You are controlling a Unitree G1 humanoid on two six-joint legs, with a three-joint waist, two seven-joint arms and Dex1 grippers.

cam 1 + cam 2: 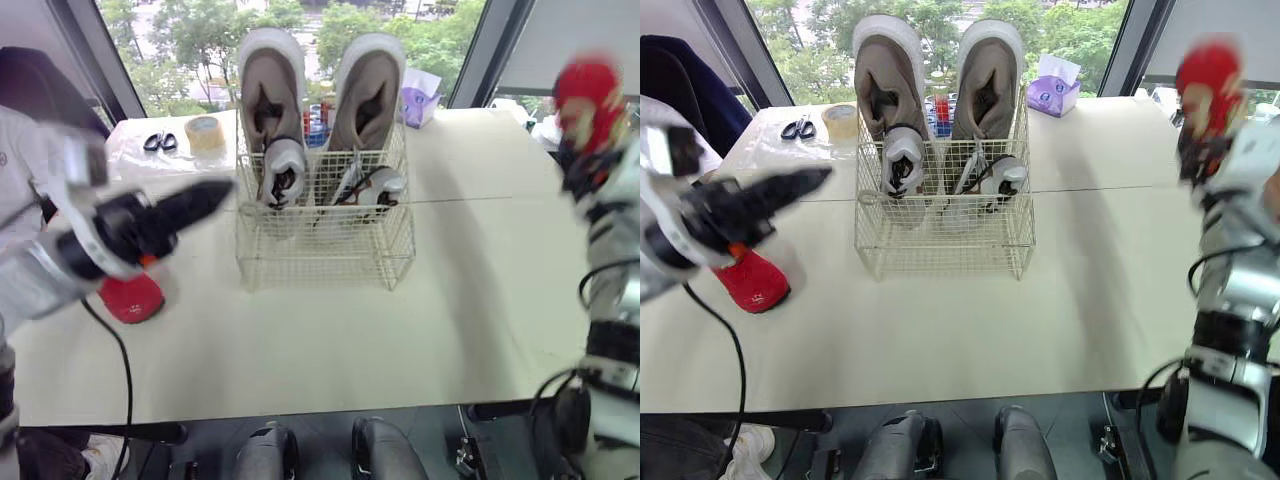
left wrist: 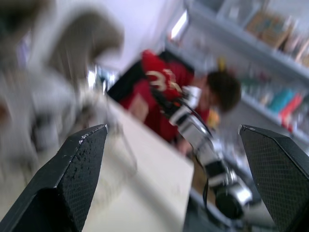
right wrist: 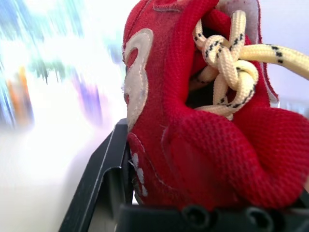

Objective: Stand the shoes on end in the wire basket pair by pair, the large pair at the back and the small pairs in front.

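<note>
Right gripper (image 1: 1193, 155) clamps blurred red shoe (image 1: 1208, 85); left gripper (image 2: 172, 128) spread, empty; second red shoe (image 1: 752, 285) half-hidden.

Right gripper (image 1: 1198, 145) holds red shoe (image 1: 1208, 85) aloft, right of wire basket (image 1: 940, 245).

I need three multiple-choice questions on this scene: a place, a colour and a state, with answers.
1. Where does the large brown pair of shoes stand? A) back of the white wire basket B) on the table C) in a gripper
2. What colour is the small fabric shoe in the right gripper? A) white B) red C) blue
3. How is the left gripper? A) shut on a shoe B) shut, empty C) open
Answers: 1 A, behind the small white pair; 2 B, red fabric shows; 3 C, its fingers stand far apart.
</note>
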